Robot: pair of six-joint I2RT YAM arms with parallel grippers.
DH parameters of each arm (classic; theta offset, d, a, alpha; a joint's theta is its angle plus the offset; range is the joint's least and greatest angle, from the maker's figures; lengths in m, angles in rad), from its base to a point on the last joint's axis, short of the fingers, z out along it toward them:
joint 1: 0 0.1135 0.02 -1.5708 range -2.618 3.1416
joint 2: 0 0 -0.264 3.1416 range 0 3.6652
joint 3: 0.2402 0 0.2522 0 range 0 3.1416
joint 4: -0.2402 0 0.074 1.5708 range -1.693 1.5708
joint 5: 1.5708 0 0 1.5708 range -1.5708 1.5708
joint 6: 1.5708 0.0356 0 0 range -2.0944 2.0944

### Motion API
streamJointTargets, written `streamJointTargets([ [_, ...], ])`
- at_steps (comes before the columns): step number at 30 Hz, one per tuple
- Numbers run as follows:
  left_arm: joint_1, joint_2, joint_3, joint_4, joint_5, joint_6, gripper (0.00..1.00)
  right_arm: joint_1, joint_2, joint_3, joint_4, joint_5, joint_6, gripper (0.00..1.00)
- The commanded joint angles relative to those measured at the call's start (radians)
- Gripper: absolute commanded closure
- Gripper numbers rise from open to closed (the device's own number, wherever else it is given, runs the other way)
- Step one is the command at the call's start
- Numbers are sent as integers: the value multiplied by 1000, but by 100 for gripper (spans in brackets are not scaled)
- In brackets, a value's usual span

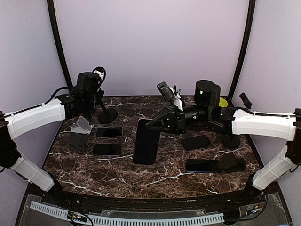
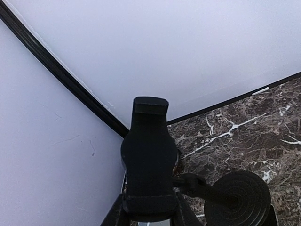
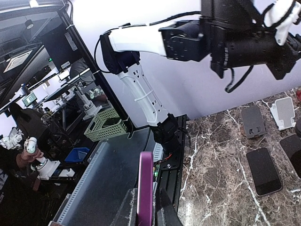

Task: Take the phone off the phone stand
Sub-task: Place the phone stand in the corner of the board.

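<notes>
The phone (image 1: 146, 141) is out of the phone stand (image 1: 107, 116) and held by the right tool (image 1: 157, 125), whose jaws are pinched almost closed on the phone's far end. From the right wrist you see it edge-on (image 3: 145, 188), a thin purple strip between the fingers (image 3: 128, 209). From overhead, its long axis runs from the tool toward the near edge of the surface (image 1: 160, 181), dark face up, about mid-surface. You can't tell from these views whether its near end touches the marble.

The left tool (image 2: 149, 214) is closed partway on the stand's black cradle (image 2: 149, 155), and the stand's round base (image 2: 241, 197) is up in the air over the back left corner. That puts the stand to the left of the phone and well apart from it, with nothing joining the two.

What's left for the phone looks like a set-down, and the right arm is the one to do it. Watch the neighbours:
- **Left of the held phone:** two black phones lie flat (image 1: 109, 132) (image 1: 106, 149).
- **Right of it:** two more lie flat (image 1: 196, 142) (image 1: 201, 165), the nearer one just beside a low black stand (image 1: 233, 162).
- **Left edge:** a grey folding stand (image 1: 82, 125) sits there.

Aim for the strip of marble between those two groups, and keep the phone's long axis as it lies so it clears both sides.
</notes>
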Motion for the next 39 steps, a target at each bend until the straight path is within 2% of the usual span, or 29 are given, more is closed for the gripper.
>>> streamJointTargets([
  [1, 61, 96, 97, 230, -53, 72, 100, -8, -12, -7, 94, -8, 11, 100],
  [5, 95, 201, 140, 353, -90, 166, 100, -7, -15, -20, 113, -10, 23, 100],
  [13, 174, 332, 199, 384, -107, 224, 100, -12, -38, -42, 104, 2, 10, 100],
  [22, 217, 377, 180, 339, -76, 152, 100, -15, -42, -47, 102, 2, 8, 100],
  [28, 219, 344, 141, 305, -8, 82, 100, -16, -37, -49, 98, 0, 6, 100],
  [33, 224, 363, 128, 343, -20, 138, 100, -16, -27, -41, 111, -6, 14, 100],
  [39, 240, 378, 134, 305, -40, 115, 100, -17, -29, -37, 102, -5, 11, 100],
])
